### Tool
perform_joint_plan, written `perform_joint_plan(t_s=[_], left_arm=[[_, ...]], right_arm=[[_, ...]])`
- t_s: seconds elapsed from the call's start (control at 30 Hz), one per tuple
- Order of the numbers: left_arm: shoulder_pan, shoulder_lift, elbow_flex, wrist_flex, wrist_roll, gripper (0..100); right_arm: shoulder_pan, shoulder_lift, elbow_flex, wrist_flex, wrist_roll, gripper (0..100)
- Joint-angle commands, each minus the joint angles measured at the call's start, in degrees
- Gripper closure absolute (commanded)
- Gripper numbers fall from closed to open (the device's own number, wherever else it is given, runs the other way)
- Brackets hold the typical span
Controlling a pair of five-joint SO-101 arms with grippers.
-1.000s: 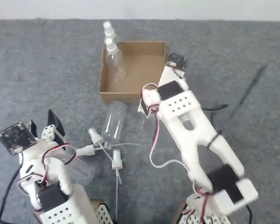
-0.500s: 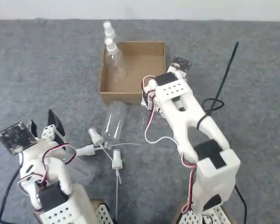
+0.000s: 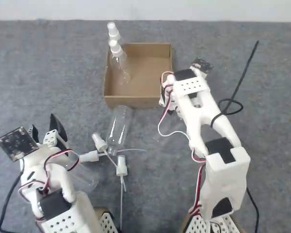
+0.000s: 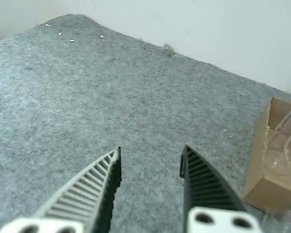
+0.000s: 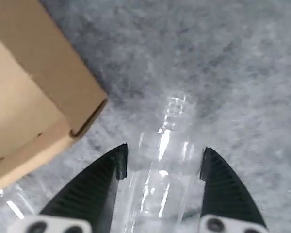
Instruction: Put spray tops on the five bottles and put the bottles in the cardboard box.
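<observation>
Black fingers [image 5: 106, 184] of the right gripper [image 5: 164, 150] are being held spread, one either side of a clear uncapped bottle [image 5: 157, 194] lying on grey carpet [image 5: 242, 73] just beside a corner of the cardboard box [image 5: 43, 97]. Left gripper [image 4: 151, 150] is being held released above bare carpet. Two capped bottles [image 3: 119, 60] are being kept leaning in the box; a further uncapped bottle [image 3: 117, 128] and three loose spray tops [image 3: 121, 166] are lying before it.

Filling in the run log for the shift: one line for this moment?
right gripper open astride uncapped bottle beside cardboard box | left gripper open over carpet, empty | loose spray tops on carpet
</observation>
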Motion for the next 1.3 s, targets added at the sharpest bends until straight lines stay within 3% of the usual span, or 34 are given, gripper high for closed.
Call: perform_joint_plan(t_s=[0.0, 0.27, 0.4, 0.6, 0.93, 1.07, 1.27], left_arm=[[-0.2, -0.6, -0.6, 0.4, -0.5, 81], [-0.2, -0.6, -0.6, 0.4, -0.5, 81], [-0.2, -0.6, -0.5, 0.4, -0.5, 81], [-0.2, -0.6, -0.5, 0.4, -0.5, 81], [-0.2, -0.6, -0.5, 0.4, -0.5, 81], [-0.2, -0.6, -0.5, 0.4, -0.5, 81], [-0.2, -0.6, -0.5, 0.4, -0.5, 81]], right_arm=[[1.5, -0.6, -3.9, 3.6, 4.6, 81.1], [1.5, -0.4, -3.9, 7.7, 15.0, 81.1], [1.5, -0.3, -3.7, 7.7, 16.2, 80.9], [1.5, 4.1, -4.0, 7.6, 16.0, 71.6], [3.7, 5.1, -6.8, 8.0, 16.1, 86.6], [4.4, 5.1, -10.5, 12.5, 16.5, 90.2], [4.4, 5.1, -13.7, 18.0, 29.9, 90.4]])
